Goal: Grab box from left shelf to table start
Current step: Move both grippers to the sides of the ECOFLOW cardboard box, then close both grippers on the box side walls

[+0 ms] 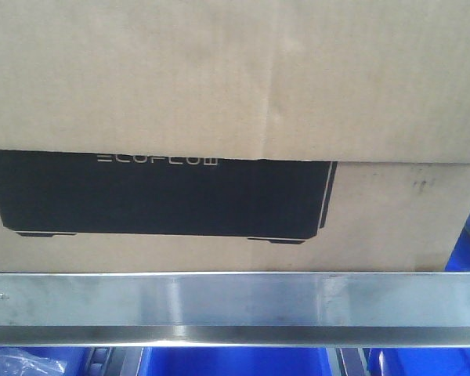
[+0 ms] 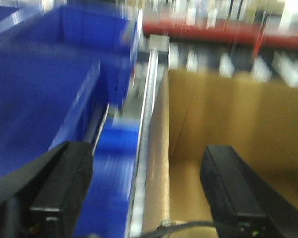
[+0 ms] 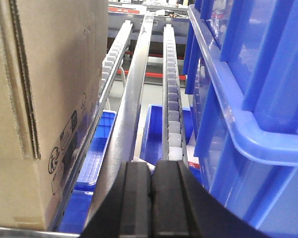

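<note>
Exterior front-facing view: box (image 1: 235, 78) resting on the left shelf (image 1: 235, 301). The left claw (image 2: 146, 193) gapes beside it; the right claw (image 3: 151, 198) is closed, empty. Probably stiff, bulky, heavy: grip opposite side walls.

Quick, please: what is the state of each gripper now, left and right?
Left gripper: open, fingers wide apart, gripping nothing.
Right gripper: shut, nothing between the fingers.

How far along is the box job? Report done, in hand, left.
Done: nothing; the box sits on the left shelf. In hand: left gripper open by the box's edge, view blurred; right gripper shut between box and blue bin, gripping nothing. Left: grasp, lift out, set on table.
</note>
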Controlling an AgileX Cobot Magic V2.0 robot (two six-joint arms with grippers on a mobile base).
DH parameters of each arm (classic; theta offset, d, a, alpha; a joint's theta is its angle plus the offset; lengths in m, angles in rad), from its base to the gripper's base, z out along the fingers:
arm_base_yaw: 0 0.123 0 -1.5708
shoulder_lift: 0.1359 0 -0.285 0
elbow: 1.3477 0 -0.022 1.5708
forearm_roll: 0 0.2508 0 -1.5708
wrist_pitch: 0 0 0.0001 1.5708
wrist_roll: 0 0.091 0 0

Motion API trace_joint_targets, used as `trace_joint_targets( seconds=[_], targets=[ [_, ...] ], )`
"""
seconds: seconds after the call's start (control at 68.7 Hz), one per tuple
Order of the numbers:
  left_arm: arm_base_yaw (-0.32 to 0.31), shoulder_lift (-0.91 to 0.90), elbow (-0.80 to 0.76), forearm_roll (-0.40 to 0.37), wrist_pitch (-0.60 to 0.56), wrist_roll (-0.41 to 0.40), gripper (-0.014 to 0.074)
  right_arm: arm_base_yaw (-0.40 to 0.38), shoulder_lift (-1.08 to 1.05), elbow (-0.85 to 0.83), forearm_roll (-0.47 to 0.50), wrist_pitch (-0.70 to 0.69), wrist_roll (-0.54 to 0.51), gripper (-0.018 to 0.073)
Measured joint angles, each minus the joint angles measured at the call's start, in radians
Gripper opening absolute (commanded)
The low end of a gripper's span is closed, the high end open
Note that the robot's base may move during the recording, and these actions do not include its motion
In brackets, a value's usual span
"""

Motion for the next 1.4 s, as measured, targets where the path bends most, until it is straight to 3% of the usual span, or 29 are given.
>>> trace_joint_targets(
  seconds=[0.204,0.495,0.772,0.961,1.136,1.238,1.398],
  targets=[
    [-0.096,0.268,-0.217,-0.008,0.187,0.047,0.0359,0.0,0.0,0.0,0.0,0.0,0.0,0.0057],
    [-0.109,0.578,-0.396,-0.015,0.395,0.05,0.0359,0.0,0.0,0.0,0.0,0.0,0.0,0.0057],
    [-0.109,0.738,-0.481,0.004,0.459,0.052,0.0359,0.0,0.0,0.0,0.008,0.0,0.0,0.0057],
    [-0.109,0.784,-0.493,0.01,0.465,0.048,0.0359,0.0,0.0,0.0,0.134,0.003,0.0,0.0057],
    [-0.109,0.798,-0.497,0.026,0.47,0.028,0.0359,0.0,0.0,-0.059,0.168,0.086,0.0,0.0066],
    [-0.109,0.798,-0.5,0.057,0.492,0.026,0.0359,0.0,0.0,-0.142,0.168,0.161,0.0,0.0184],
    [-0.109,0.798,-0.501,0.07,0.523,0.024,0.0359,0.0,0.044,-0.259,0.168,0.297,0.0,0.053]
  ],
)
